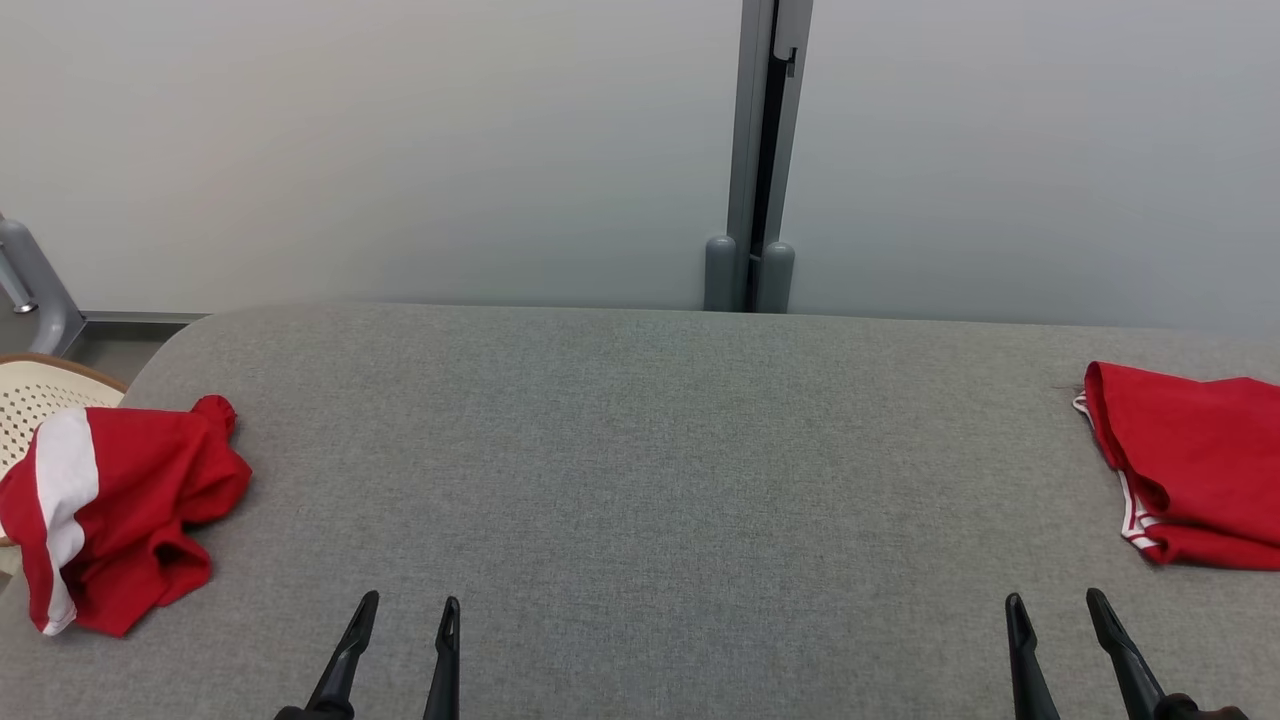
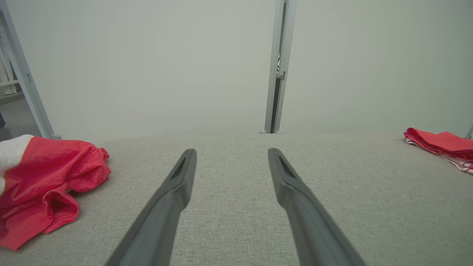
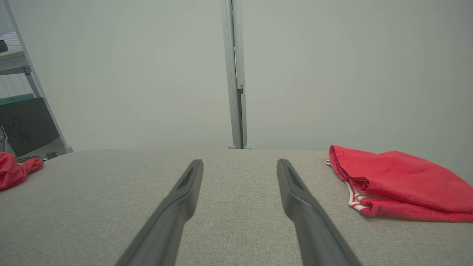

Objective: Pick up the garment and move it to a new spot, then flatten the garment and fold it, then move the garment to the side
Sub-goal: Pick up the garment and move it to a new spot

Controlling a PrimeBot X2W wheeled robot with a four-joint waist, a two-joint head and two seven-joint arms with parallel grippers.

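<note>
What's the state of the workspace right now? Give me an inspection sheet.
Surface: grey fabric table top, flat.
Job's things: crumpled red garment with a white band at the left end; folded red garment with white trim at the right end.
Clutter: nothing seen.
Grippers: left gripper and right gripper both open, holding nothing, over the near edge.
Cables: nothing seen on the table.
Surroundings: pale wall with a grey post; a cream perforated chair or basket beyond the left end.
</note>
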